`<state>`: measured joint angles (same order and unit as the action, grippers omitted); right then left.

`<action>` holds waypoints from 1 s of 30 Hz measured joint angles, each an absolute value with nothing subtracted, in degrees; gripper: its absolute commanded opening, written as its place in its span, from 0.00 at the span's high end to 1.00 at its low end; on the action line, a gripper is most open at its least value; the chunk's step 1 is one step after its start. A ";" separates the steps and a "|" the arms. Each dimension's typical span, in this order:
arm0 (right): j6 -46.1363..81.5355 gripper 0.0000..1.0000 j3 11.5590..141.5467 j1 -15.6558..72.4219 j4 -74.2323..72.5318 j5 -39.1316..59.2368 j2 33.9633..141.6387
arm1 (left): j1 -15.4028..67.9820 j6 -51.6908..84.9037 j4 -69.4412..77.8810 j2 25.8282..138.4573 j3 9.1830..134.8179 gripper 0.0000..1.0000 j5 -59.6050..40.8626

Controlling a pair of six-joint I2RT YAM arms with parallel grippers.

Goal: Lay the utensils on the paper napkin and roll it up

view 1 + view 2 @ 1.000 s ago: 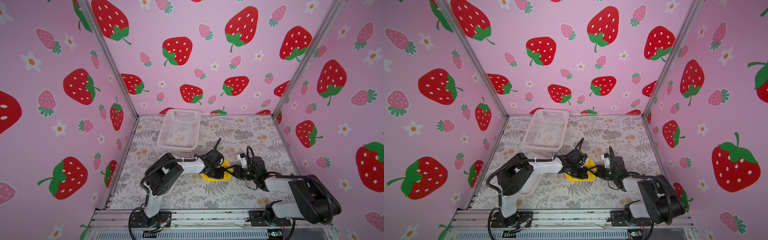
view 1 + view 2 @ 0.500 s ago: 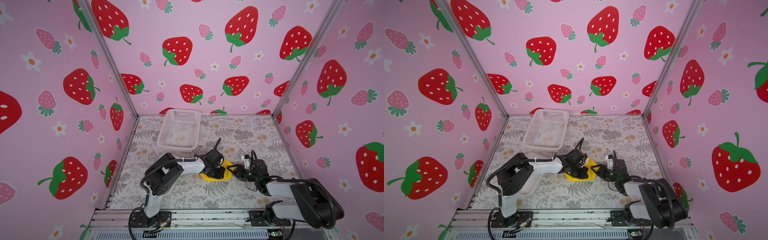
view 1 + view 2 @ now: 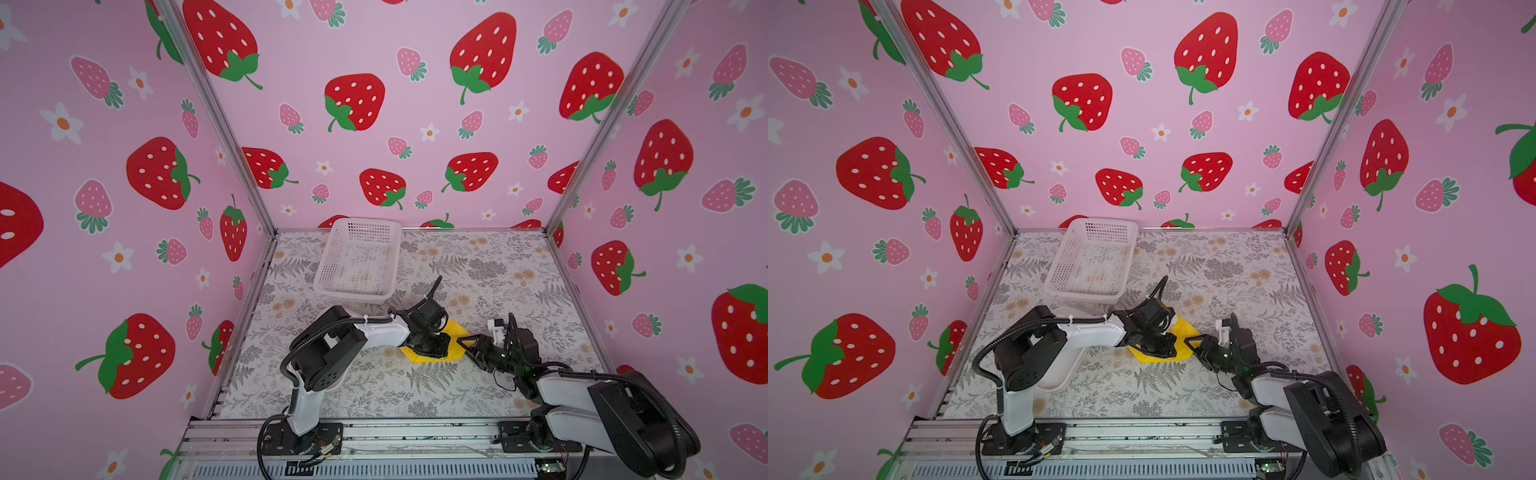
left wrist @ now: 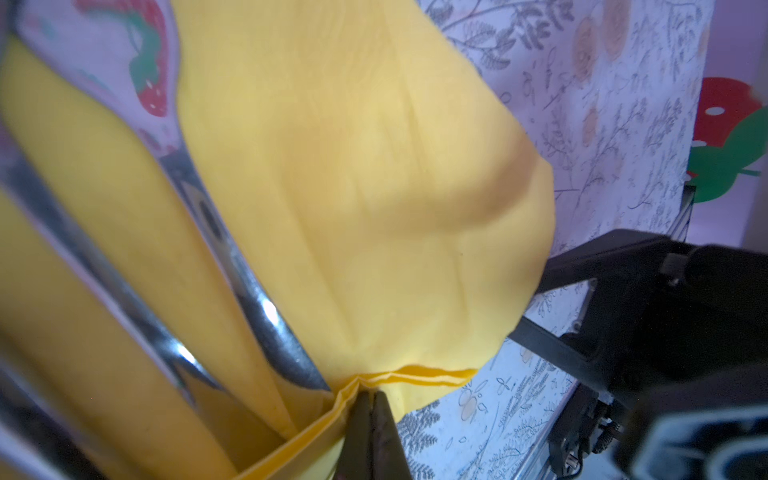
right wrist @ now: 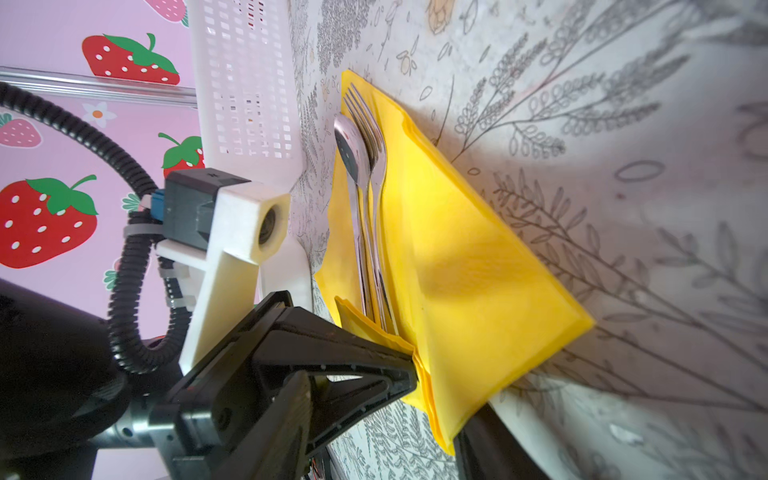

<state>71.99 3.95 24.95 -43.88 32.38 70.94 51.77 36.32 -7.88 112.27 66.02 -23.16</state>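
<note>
Rail (image 3: pixel 395 432) is nearest me, with both arm bases on it. The right arm lies low across the table (image 3: pixel 478 270). The right gripper (image 3: pixel 464 345) sits at the right-hand edge of the napkin (image 3: pixel 455 330) — jaws partly apart, bare table showing through the gap in the left wrist view. One finger (image 5: pixel 492 453) is under the napkin's folded corner; I cannot tell if it presses on the paper. I see it holding nothing.

The napkin is yellow and lies on the table at mid-depth, just right of centre in both top views. One flap is folded over the utensils (image 5: pixel 370 232). The fold bulges up and is loose, not a tight roll. Spoon (image 5: pixel 349 145) and fork (image 5: pixel 365 112) lie side by side, touching. Their heads poke out at the far end of the fold, and the handles run back under the flap.

The left gripper (image 4: pixel 370 415) is closed tight on the napkin's layered edge at the handle end — paper only, as far as I can see, with the handles passing just beside the tips. In the top views it covers the napkin's middle and hides the utensils.

The tray (image 3: pixel 1065 374), white and smooth, lies under the left arm, left of the napkin. The basket (image 3: pixel 357 262), white and perforated, stands further back, left of centre near the back wall, apart from the napkin.
</note>
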 measured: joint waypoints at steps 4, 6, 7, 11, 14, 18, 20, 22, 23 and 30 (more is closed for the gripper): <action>71.83 0.45 4.51 25.15 -45.06 31.44 72.16 | 51.75 36.32 -7.90 112.27 66.02 1.00 -23.16; 71.00 0.48 5.63 25.15 -45.04 30.76 73.95 | 51.77 36.32 -7.88 112.27 66.02 1.00 -23.16; 70.48 0.50 6.31 25.15 -45.06 30.41 75.02 | 51.77 36.32 -7.88 112.27 66.02 1.00 -23.16; 68.53 0.65 8.36 25.15 -45.41 29.67 79.00 | 51.77 36.32 -7.88 112.27 66.02 1.00 -23.16; 67.77 0.72 8.58 25.15 -45.91 29.54 81.12 | 51.77 36.32 -7.88 112.27 66.02 1.00 -23.14; 67.48 0.80 8.58 25.23 -46.02 29.39 81.76 | 51.75 36.49 -7.75 112.27 66.02 1.00 -23.11; 67.33 0.80 8.58 25.41 -46.02 29.32 81.52 | 51.75 36.53 -7.66 112.27 66.02 1.00 -23.09; 67.33 0.77 8.62 25.74 -45.78 29.19 80.82 | 51.75 36.71 -7.55 112.27 66.02 1.00 -22.98; 67.20 0.77 8.67 25.96 -45.69 29.12 80.29 | 51.75 36.77 -7.55 112.27 66.02 1.00 -22.96; 64.62 0.70 11.81 29.12 -43.09 28.77 77.78 | 51.68 37.45 -6.92 111.98 65.39 1.00 -22.94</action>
<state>64.62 11.81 29.12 -43.09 28.77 77.78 51.68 37.45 -6.92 111.98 65.39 -22.94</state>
